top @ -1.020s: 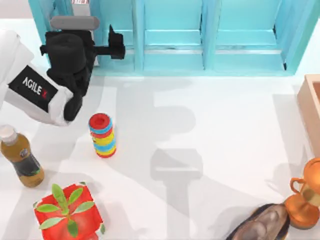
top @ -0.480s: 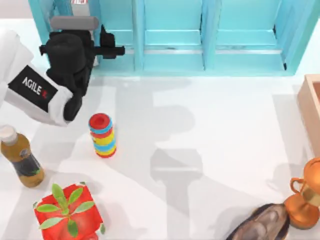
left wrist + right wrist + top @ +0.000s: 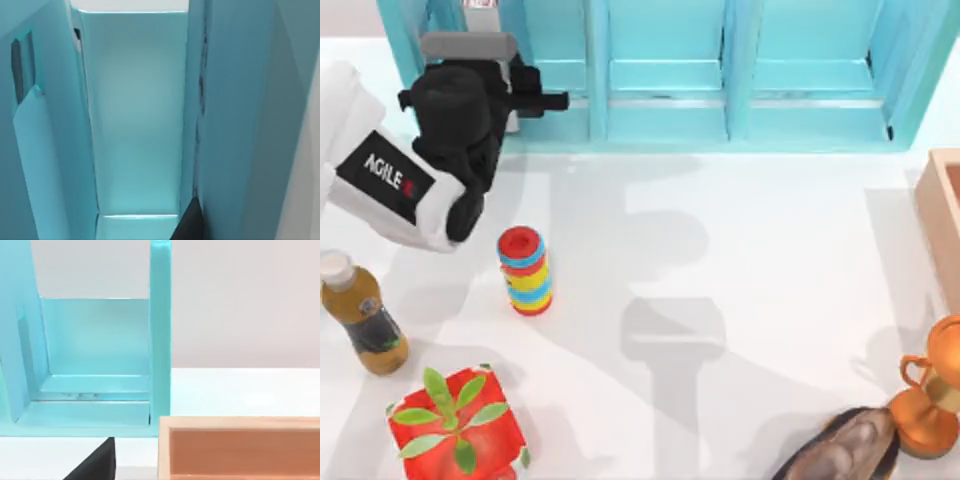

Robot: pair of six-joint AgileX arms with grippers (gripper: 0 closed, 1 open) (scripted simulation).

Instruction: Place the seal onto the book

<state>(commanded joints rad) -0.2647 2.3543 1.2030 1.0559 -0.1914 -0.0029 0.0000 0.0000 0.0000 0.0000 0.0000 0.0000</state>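
Left gripper (image 3: pixel 525 98) at turquoise shelf unit (image 3: pixel 660 75), top-left of tabletop; fingers narrowed over last second, jaws now nearly together, grip contents unclear. Seal not placed.

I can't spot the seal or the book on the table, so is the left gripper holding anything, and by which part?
Cannot be told: the left gripper reaches into the turquoise shelf unit, and no held thing is visible.
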